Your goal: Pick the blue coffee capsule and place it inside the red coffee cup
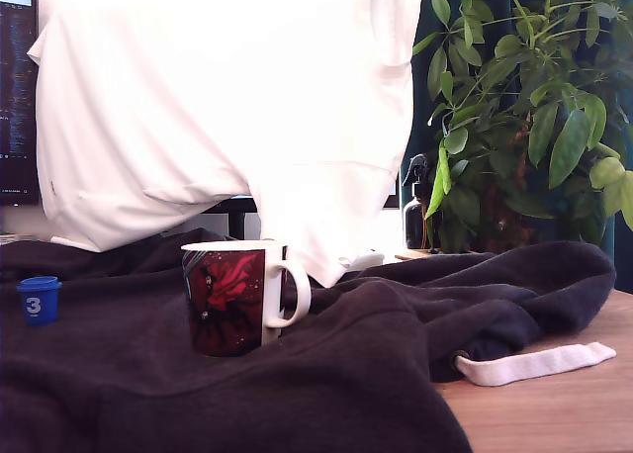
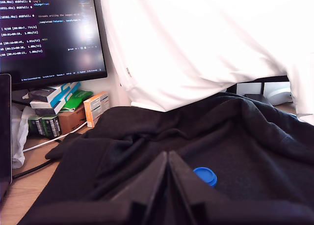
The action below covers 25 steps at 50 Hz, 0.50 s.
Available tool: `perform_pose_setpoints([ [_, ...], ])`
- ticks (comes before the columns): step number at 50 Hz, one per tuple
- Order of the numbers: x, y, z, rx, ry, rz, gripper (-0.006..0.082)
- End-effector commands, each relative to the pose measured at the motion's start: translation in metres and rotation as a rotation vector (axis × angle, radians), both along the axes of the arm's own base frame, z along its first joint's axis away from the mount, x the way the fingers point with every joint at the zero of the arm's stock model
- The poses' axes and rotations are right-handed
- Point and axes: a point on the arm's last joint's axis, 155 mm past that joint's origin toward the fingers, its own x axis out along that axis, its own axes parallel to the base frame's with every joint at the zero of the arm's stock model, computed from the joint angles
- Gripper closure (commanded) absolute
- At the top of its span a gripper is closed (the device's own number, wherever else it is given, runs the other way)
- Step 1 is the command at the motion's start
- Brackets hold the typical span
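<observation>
The blue coffee capsule (image 1: 38, 300) stands upright on the dark cloth at the exterior view's far left, its white "3" facing the camera. The red coffee cup (image 1: 226, 300), a white mug with red and black artwork, stands upright on the cloth near the middle, handle toward the exterior view's right. The arm does not show in the exterior view. In the wrist view my gripper (image 2: 168, 155) is shut, its two black fingers pressed together with nothing between them. The capsule's rim (image 2: 205, 176) peeks out just past one finger. The mug is out of the wrist view.
A rumpled black garment (image 1: 326, 374) covers the wooden table (image 1: 564, 413). A white garment (image 1: 227, 107) hangs behind. A black spray bottle (image 1: 417, 204) and a leafy plant (image 1: 534, 107) stand at the back right. A monitor (image 2: 49, 33) and small boxes (image 2: 95, 107) show in the wrist view.
</observation>
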Motion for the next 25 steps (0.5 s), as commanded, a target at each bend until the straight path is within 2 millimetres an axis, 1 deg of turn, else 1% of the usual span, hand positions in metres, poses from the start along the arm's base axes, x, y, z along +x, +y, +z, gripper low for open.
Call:
perform_pose_setpoints([
  [1, 0.000, -0.019, -0.035, 0.004, 0.093, -0.106, 0.0788],
  [7, -0.001, -0.019, -0.040, 0.003, 0.114, -0.106, 0.0788],
  [15, -0.001, -0.023, -0.039, -0.025, 0.111, -0.122, 0.0788],
  [19, -0.001, -0.027, -0.031, -0.026, 0.080, -0.145, 0.0788],
  [25, -0.003, -0.042, -0.009, -0.090, 0.003, -0.233, 0.0788],
])
